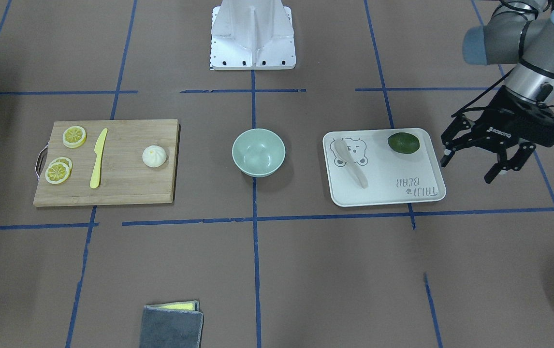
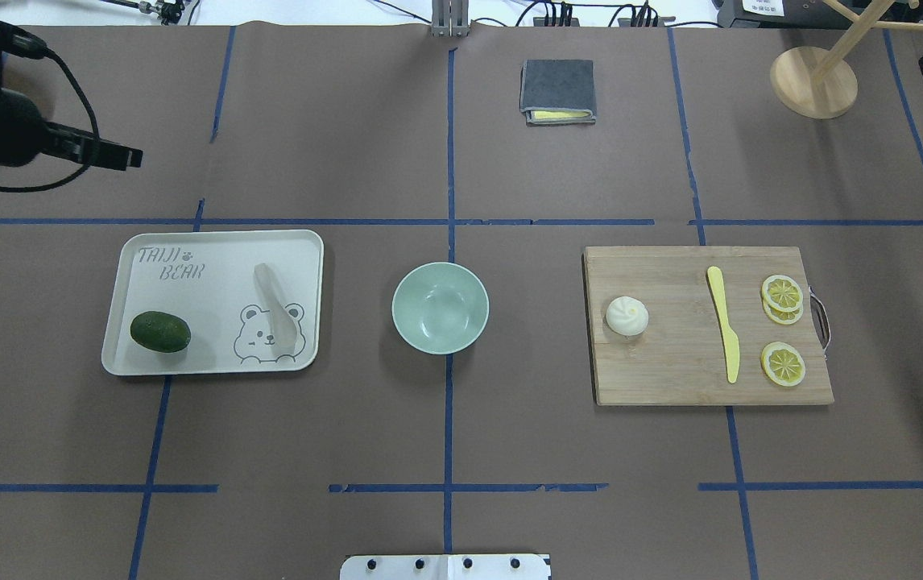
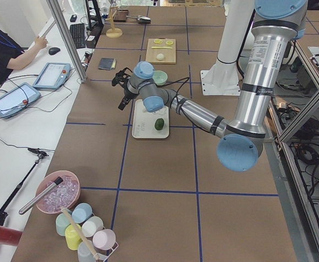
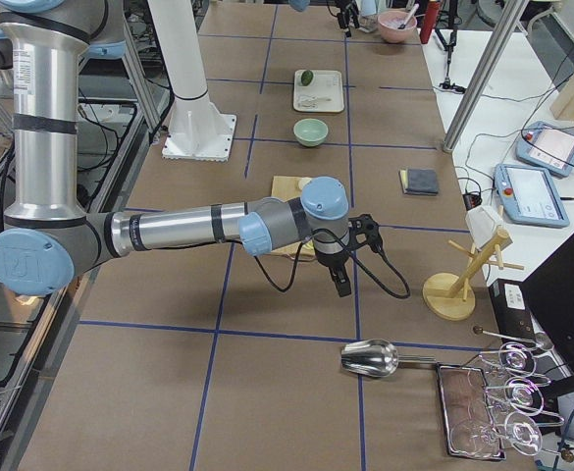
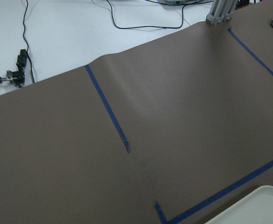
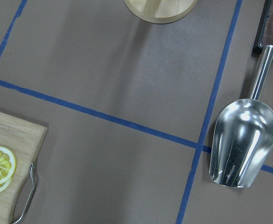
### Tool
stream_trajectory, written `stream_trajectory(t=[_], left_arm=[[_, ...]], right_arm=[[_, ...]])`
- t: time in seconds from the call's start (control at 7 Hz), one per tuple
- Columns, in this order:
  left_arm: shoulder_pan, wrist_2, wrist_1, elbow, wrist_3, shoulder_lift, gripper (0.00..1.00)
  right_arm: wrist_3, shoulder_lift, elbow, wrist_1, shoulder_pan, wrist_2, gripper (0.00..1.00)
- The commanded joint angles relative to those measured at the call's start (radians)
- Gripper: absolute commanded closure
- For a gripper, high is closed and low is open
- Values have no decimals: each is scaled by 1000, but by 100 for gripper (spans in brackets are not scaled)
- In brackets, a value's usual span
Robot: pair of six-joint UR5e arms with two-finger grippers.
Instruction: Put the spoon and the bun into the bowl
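Slippage risk: my left end effector (image 1: 468, 169), released near the tray (image 1: 388, 191), may shove the flat spoon (image 1: 352, 164) sideways; my right end effector (image 4: 341, 283) holds nothing.

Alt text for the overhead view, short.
Empty bowl at centre; tray with spoon and green fruit on its left, board with bun, knife and lemon slices on its right. Left claw hovers beyond the tray.

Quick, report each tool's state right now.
Left tool: open, holding nothing.
Right tool: open, holding nothing; it shows only in the side view.
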Motion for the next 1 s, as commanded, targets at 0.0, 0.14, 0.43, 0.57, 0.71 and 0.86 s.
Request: stream_trajectory(t=[0.0, 0.14, 0.43, 0.57, 0.71, 0.86], left_arm=[[205, 226, 114, -11, -305, -14, 0], [274, 276, 152, 11, -461, -48, 8], [376, 380, 219, 69, -597, -115, 20], [392, 384, 235, 106, -621, -147, 21], [424, 385, 280, 120, -622, -177, 23], [438, 385, 287, 121, -622, -175, 29]], right_arm=[[0, -1, -3, 1, 0, -1, 0], [2, -1, -3, 1, 0, 1, 0], [2, -1, -3, 1, 0, 1, 0], [2, -1, -4, 1, 0, 1, 0], [2, -1, -4, 1, 0, 1, 0], [2, -1, -4, 1, 0, 1, 0]])
